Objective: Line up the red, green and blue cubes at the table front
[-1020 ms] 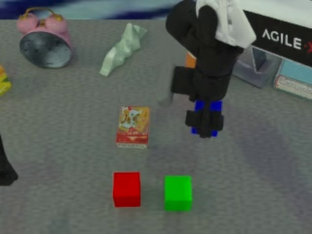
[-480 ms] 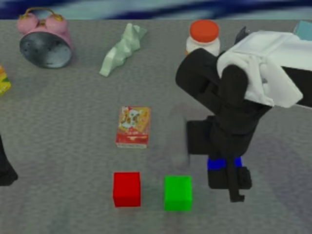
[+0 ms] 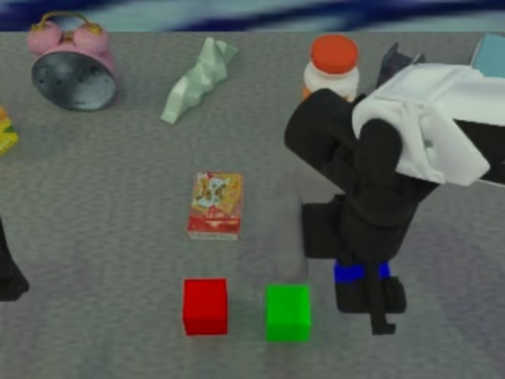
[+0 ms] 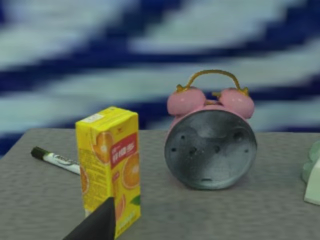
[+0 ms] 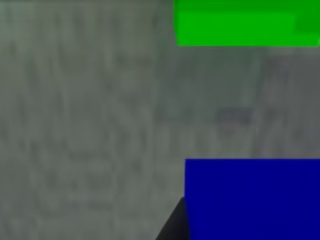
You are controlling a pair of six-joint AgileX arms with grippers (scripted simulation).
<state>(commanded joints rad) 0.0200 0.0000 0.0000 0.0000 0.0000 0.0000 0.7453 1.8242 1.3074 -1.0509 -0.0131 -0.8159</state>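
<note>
Top view is showing the right gripper (image 3: 369, 304) reaching down at the table (image 3: 102, 237) front, just to the right of the green cube (image 3: 288, 313). Its dark fingers are pinching the blue cube (image 3: 360, 272), of which only a thin blue band is peeking out between the black gripper body and the fingers. Whether the blue cube is touching the table cannot be told from above. The right wrist view is showing the blue cube (image 5: 252, 199) filling one corner beside a dark fingertip, with the green cube (image 5: 245, 22) near it across a strip of bare grey surface.

The red cube (image 3: 205, 305) is sitting to the left of the green cube, a gap apart, both at about the same depth near the table front. A flat red-and-yellow printed card box (image 3: 215, 205) is lying behind the red cube, toward the table's middle; its print is too small to read.

Well behind the green cube, along the far edge, a white jar with an orange lid (image 3: 332, 65) is standing, partly hidden by the right arm. To its left a pale green crumpled object (image 3: 199, 79) is lying, and farther left a pink alarm clock (image 3: 71, 67) is resting.

The left gripper (image 3: 8, 272) is parked at the left edge, far from the green cube; whether its fingers are spread cannot be told. The left wrist view is showing the pink alarm clock (image 4: 210, 145), a yellow juice carton (image 4: 110, 167) printed with orange slices and a red label whose writing is unreadable, and a marker pen (image 4: 56, 160) lying behind the carton.
</note>
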